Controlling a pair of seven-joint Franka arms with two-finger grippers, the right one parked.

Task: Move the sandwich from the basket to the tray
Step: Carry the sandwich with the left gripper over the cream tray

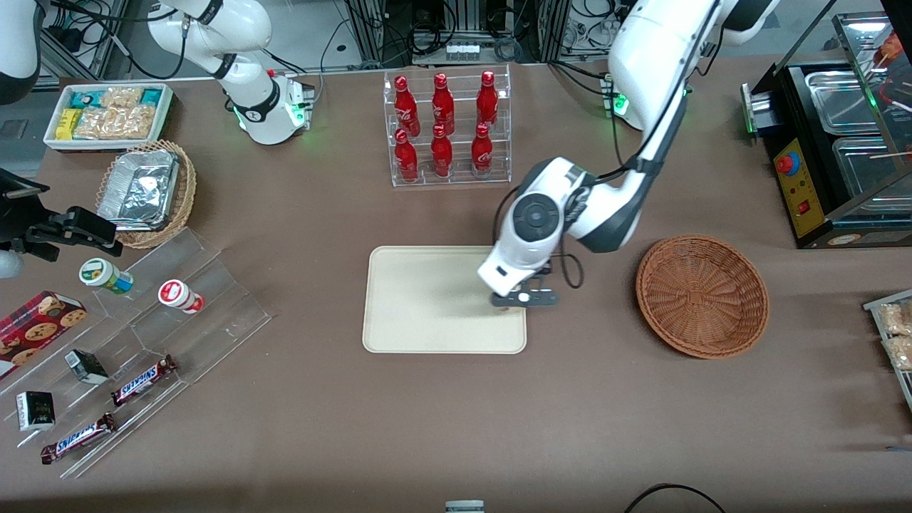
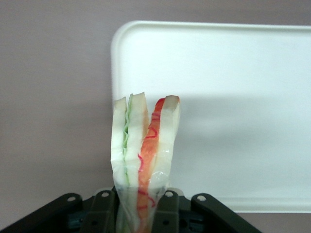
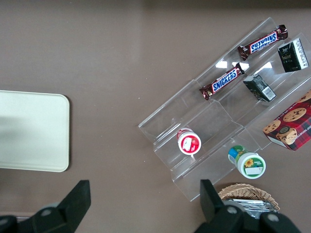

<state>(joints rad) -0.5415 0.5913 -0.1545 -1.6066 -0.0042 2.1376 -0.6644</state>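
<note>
One gripper, its fingers pinching the sandwich, hangs over the tray at the edge nearest the basket. Sandwich: wrapped white wedge, red and green layers. Tray: smooth cream rectangle, rounded corners. Basket: round brown wicker.

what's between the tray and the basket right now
Front view: only bare table between tray and basket; the end effector, gripping the sandwich, hangs over the tray's edge.
</note>
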